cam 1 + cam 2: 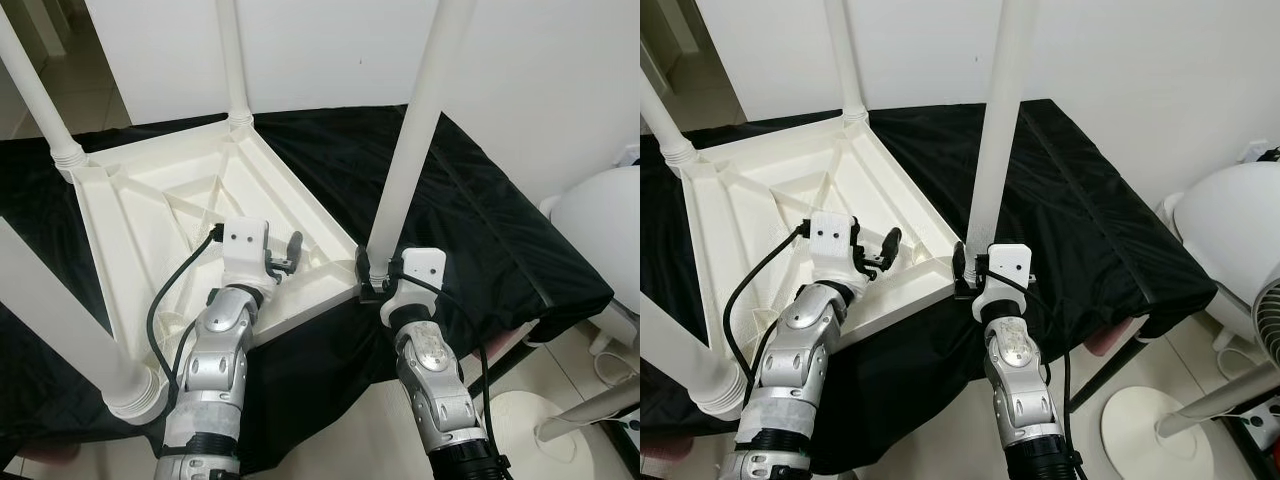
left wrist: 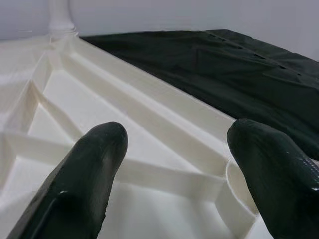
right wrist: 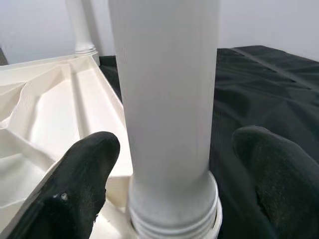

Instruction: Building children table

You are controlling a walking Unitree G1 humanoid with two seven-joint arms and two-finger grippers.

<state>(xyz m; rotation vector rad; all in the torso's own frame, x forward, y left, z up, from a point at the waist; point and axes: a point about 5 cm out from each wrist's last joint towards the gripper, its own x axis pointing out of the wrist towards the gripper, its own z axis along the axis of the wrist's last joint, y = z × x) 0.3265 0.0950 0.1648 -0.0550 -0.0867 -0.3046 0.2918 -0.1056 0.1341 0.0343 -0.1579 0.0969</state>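
The right hand (image 1: 372,270) brackets the base of the near leg (image 1: 412,140), fingers (image 3: 84,174) spread to either side and not clamped on it. The leg stands upright in the corner socket of the upturned children's table (image 1: 170,210), which lies on a black-covered tabletop (image 1: 470,210). The left hand (image 1: 285,255) hovers released over the ribbed underside. To seat the leg well, close squarely on it, keep it vertical, and turn without tilting. Beyond stand two further legs, and a third at the near left.
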